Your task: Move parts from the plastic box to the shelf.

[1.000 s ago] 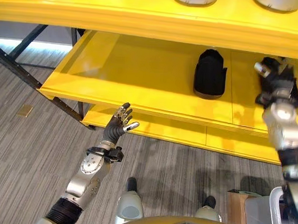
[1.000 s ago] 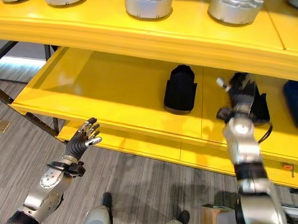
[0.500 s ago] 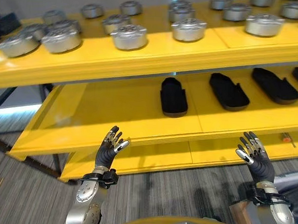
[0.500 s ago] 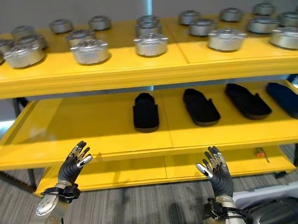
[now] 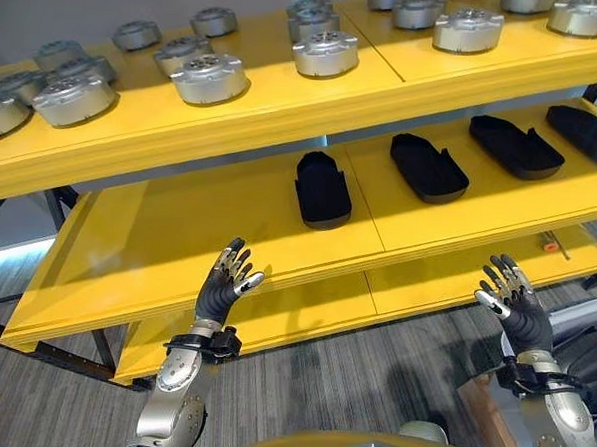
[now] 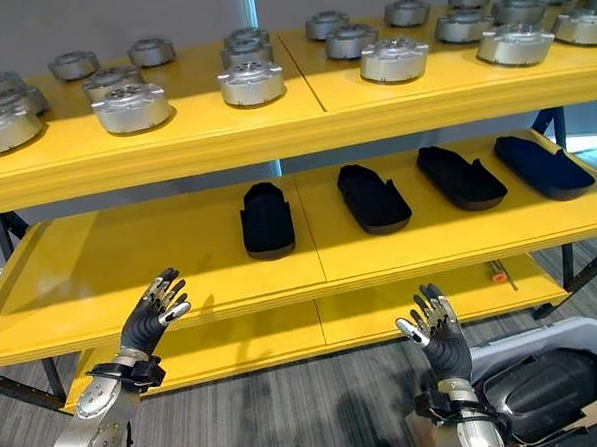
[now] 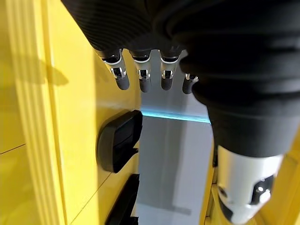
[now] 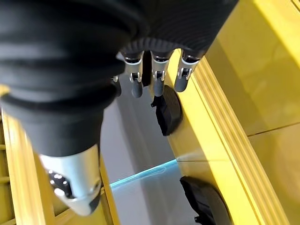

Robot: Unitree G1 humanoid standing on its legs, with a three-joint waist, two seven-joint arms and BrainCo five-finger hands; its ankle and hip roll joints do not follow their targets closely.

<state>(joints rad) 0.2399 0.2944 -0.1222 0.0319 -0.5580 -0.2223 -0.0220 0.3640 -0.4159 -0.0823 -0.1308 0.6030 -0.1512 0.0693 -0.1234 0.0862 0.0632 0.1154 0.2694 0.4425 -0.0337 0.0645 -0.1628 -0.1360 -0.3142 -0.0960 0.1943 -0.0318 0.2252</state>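
Several black moulded parts lie in a row on the yellow shelf's middle board [image 5: 178,237]: one [image 6: 268,220] near the centre, another [image 6: 373,198] beside it, and more [image 6: 461,178] to the right. A pale plastic box [image 6: 533,336] at the lower right holds further black parts [image 6: 551,382]. My left hand [image 5: 225,285] and right hand [image 5: 510,305] are both raised before the shelf's front edge, open and empty. The left wrist view shows straight fingers [image 7: 140,79] with a black part [image 7: 119,140] beyond them. In the right wrist view the fingers [image 8: 157,79] are also straight.
Several silver round castings [image 5: 211,77] stand on the top board [image 6: 182,147]. A small orange-handled tool [image 6: 498,272] lies on the lowest board. The left stretch of the middle board is bare. Grey striped floor lies below.
My right hand has drawn back from a black part on the middle board and now stands open before the shelf. The camera has lifted and swung, bringing the top board into view.
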